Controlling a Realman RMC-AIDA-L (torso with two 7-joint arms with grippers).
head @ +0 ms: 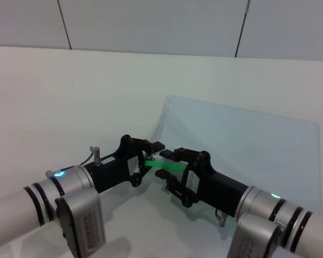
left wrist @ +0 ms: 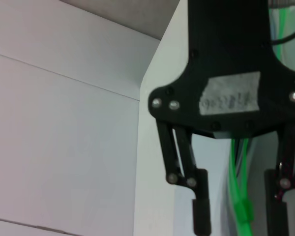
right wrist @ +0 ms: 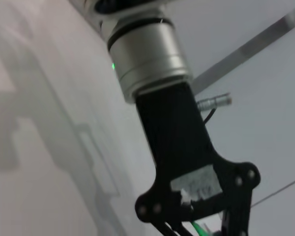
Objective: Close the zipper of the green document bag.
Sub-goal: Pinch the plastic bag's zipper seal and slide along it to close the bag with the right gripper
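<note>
The green document bag [head: 242,145] lies flat on the white table, a clear pouch with pale blue-grey sheets inside. Only a short piece of its bright green zipper [head: 169,165] shows, at the near left edge between my two grippers. My right gripper [head: 166,165] is open and straddles the zipper; in the left wrist view this right gripper [left wrist: 241,216] has the green strip [left wrist: 240,196] running between its spread fingers [left wrist: 201,206]. My left gripper [head: 152,153] faces it from the left, at the zipper's end. I cannot make out the slider tab.
The white table [head: 70,97] stretches to the left of the bag and behind it. A panelled wall [head: 151,21] rises at the table's far edge. The right wrist view shows my left arm's silver wrist [right wrist: 152,54] with its green light.
</note>
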